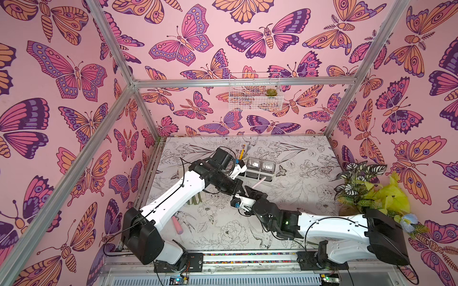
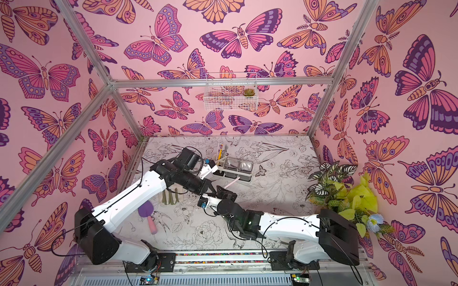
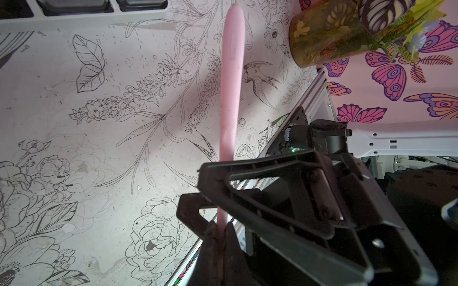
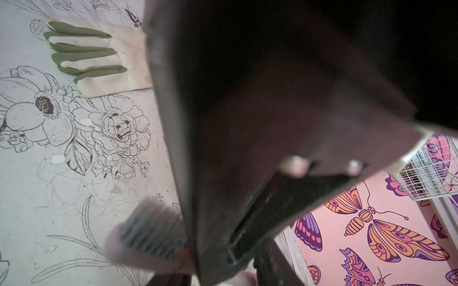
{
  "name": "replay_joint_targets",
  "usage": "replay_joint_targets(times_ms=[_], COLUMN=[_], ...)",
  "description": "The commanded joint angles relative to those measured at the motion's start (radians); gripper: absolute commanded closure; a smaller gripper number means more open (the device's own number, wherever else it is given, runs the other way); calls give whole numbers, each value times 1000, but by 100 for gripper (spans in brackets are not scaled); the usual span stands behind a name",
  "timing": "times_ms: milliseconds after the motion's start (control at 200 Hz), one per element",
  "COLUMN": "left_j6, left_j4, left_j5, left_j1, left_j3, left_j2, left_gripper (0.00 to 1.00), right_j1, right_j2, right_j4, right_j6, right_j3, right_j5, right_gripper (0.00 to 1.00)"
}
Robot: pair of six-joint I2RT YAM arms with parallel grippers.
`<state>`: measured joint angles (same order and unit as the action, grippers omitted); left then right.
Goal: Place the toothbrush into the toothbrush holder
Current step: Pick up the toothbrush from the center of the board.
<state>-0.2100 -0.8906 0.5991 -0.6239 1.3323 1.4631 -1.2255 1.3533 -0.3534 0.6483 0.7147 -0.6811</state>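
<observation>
In both top views the pink toothbrush (image 1: pixel 260 181) points at the toothbrush holder (image 1: pixel 252 178), its tip near the holder's cups. From the left wrist, the left gripper (image 3: pixel 220 232) pinches the handle and the right gripper (image 3: pixel 192 189) straddles it; I cannot tell whether that one grips. From the right wrist, blurred bristles sit beside a dark finger.

The pink toothbrush (image 3: pixel 231 86), grey-bristled at its head, is held clear of the counter (image 1: pixel 302 198) by its thin neck in the left tool (image 3: pixel 220 237). Its handle end is near the toothbrush holder (image 1: pixel 250 176), a white oblong rack with two clear-grey cups, set upright toward the counter's far edge.
</observation>
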Motion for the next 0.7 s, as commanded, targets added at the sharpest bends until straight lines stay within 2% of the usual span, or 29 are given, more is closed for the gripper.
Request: replay_joint_targets(times_ms=[0, 125, 205, 290, 396, 696], left_j6=[15, 15, 11, 9, 9, 14], left_j4=[-19, -22, -21, -22, -20, -27], left_j5=[-13, -4, 4, 13, 26, 28], left_j1=[-8, -7, -7, -7, -7, -2], left_j3=[-15, -19, -19, -19, -19, -27], left_j2=[-26, -34, -37, -39, -39, -38], left_gripper=[100, 100, 100, 100, 100, 100], right_j1=[3, 3, 3, 3, 3, 3], right_j2=[18, 19, 21, 27, 37, 31], right_j4=[-12, -15, -14, -6, -1, -30], right_j6=[1, 4, 8, 13, 15, 19], right_j3=[31, 31, 36, 41, 48, 39], right_j5=[-41, -42, -40, -40, -36, -54], right_gripper=[59, 59, 65, 78, 100, 100])
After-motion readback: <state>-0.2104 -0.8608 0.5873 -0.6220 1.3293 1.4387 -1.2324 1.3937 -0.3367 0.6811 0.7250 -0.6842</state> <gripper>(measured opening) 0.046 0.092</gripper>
